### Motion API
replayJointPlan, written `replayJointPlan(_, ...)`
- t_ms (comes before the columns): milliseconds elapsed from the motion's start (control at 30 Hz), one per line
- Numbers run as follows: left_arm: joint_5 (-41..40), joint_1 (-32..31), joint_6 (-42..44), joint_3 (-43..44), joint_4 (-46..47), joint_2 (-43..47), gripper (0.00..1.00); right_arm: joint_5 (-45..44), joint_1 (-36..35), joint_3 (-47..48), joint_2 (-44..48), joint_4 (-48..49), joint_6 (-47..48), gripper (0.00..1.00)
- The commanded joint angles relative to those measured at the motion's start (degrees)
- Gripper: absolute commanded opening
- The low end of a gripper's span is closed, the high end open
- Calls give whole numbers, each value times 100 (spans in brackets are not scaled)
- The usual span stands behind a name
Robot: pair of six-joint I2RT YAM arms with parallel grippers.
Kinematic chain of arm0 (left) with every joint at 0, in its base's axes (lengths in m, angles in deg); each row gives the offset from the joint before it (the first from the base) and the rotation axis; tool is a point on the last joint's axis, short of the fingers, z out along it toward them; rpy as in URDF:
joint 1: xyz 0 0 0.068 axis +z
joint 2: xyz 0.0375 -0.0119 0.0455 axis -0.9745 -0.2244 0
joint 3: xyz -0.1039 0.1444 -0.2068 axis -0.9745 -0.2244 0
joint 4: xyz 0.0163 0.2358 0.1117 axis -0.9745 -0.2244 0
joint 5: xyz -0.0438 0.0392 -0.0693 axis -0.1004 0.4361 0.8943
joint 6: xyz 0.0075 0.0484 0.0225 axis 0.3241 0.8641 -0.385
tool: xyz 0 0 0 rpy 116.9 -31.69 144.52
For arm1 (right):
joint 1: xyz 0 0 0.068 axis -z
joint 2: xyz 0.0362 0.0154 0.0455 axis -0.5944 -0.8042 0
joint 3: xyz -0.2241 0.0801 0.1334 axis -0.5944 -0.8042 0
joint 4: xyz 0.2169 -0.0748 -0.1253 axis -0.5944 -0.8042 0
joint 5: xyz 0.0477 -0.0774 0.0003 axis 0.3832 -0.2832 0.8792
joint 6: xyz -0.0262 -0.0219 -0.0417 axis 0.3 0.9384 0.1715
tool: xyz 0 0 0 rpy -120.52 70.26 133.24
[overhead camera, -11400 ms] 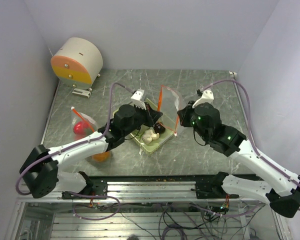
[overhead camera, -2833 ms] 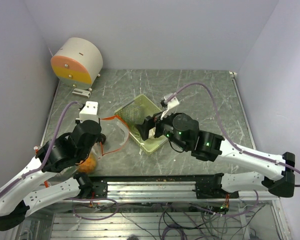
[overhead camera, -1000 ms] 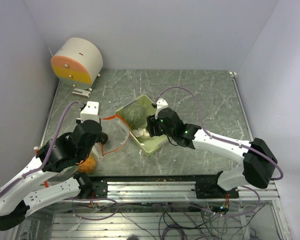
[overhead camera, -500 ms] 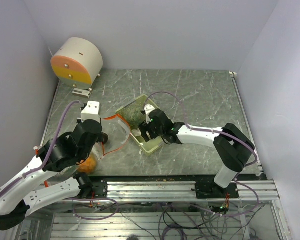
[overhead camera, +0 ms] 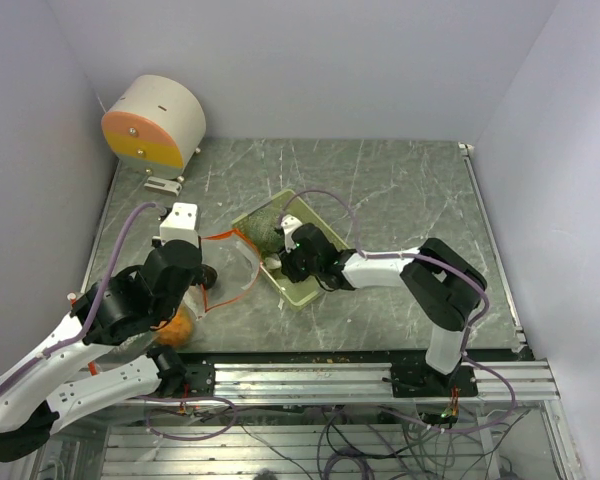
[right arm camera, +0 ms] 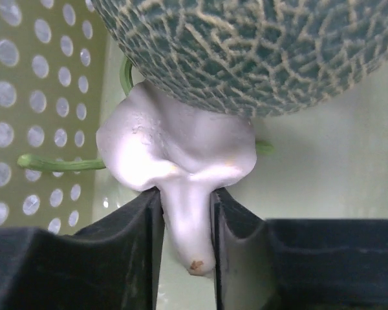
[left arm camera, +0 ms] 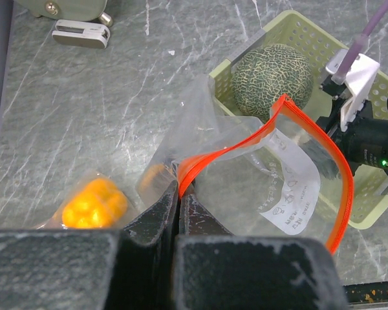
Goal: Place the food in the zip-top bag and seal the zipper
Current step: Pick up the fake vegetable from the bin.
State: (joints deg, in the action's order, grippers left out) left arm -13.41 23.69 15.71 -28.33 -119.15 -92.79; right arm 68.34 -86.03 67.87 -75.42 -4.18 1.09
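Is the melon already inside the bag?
No, the melon sits in the basket, outside the bag.

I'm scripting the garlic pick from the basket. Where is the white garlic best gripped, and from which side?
Grip the garlic by its narrow stem, coming from the side away from the melon. The fat bulb is pressed against the melon, with the basket wall beside it, while the stem sticks out free; the right gripper grips it there.
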Motion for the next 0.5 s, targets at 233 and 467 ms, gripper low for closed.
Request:
replayJointPlan(233,45,27,60,46,153,25,7,-683,16,-539,1484,-75,-501,0)
replayJointPlan(467,25,26,54,33,165,-9,7,202,-101,-746,3214,-425,-475,0)
